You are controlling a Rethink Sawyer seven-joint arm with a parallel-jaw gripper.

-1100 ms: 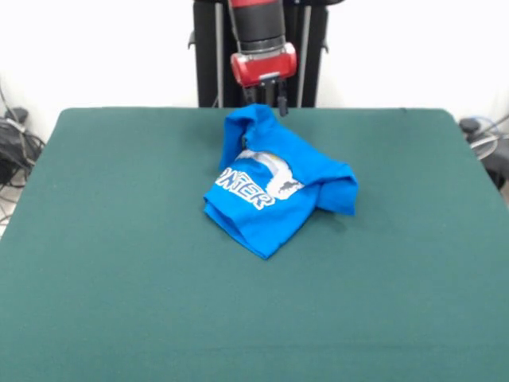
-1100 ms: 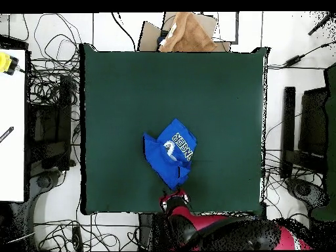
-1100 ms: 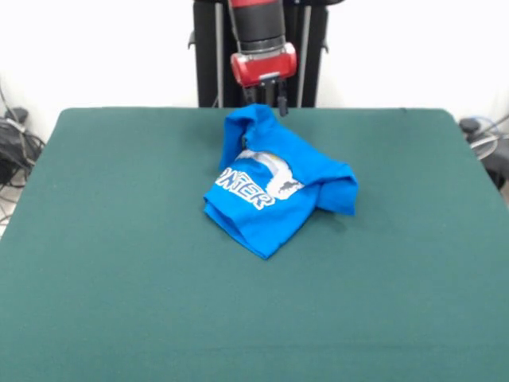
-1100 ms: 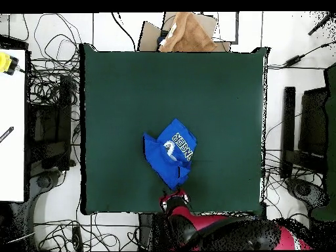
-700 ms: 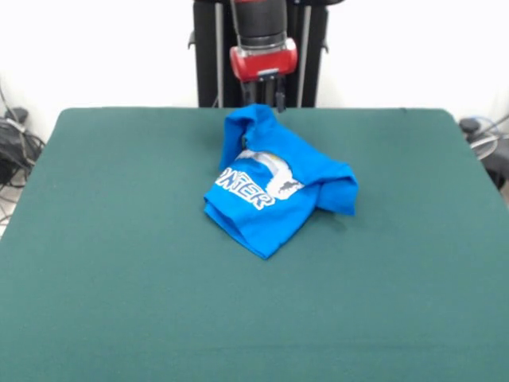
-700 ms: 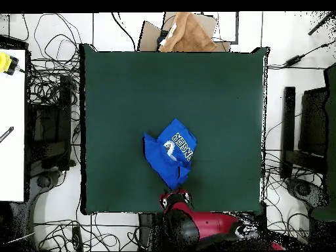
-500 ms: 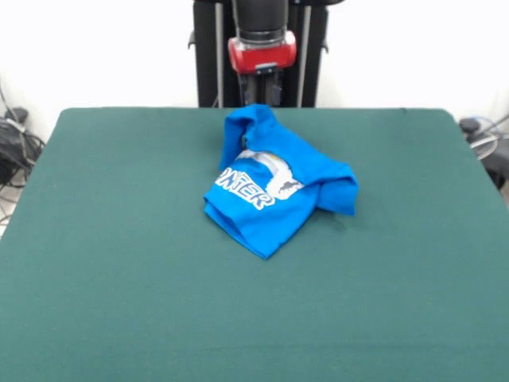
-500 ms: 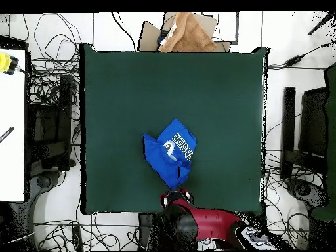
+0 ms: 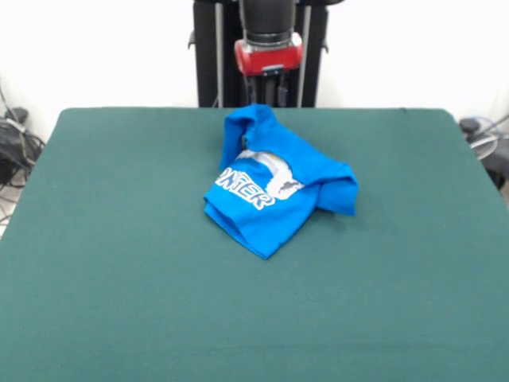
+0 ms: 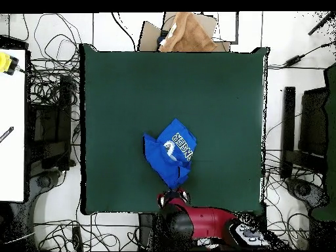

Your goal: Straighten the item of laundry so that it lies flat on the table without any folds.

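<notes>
Blue T-shirt bunched up, not yet flat

The T-shirt (image 9: 274, 185) lies crumpled and folded over itself toward the desk's (image 9: 119, 278) far side, lettering partly showing. The pincer (image 9: 273, 89) hangs above its far edge, apart from the cloth; it is open.

From across the table (image 9: 119, 302) my workspace is bright and evenly lit, the white wall behind nearly blown out and the green felt showing no glare. The crumpled blue shirt (image 9: 274, 187) throws only a thin, soft shadow at its lower right edge, so the light seems diffuse and from above. Looking straight down, things are dimmer and flatter, but the shirt's lettering is still partly readable there.
</notes>
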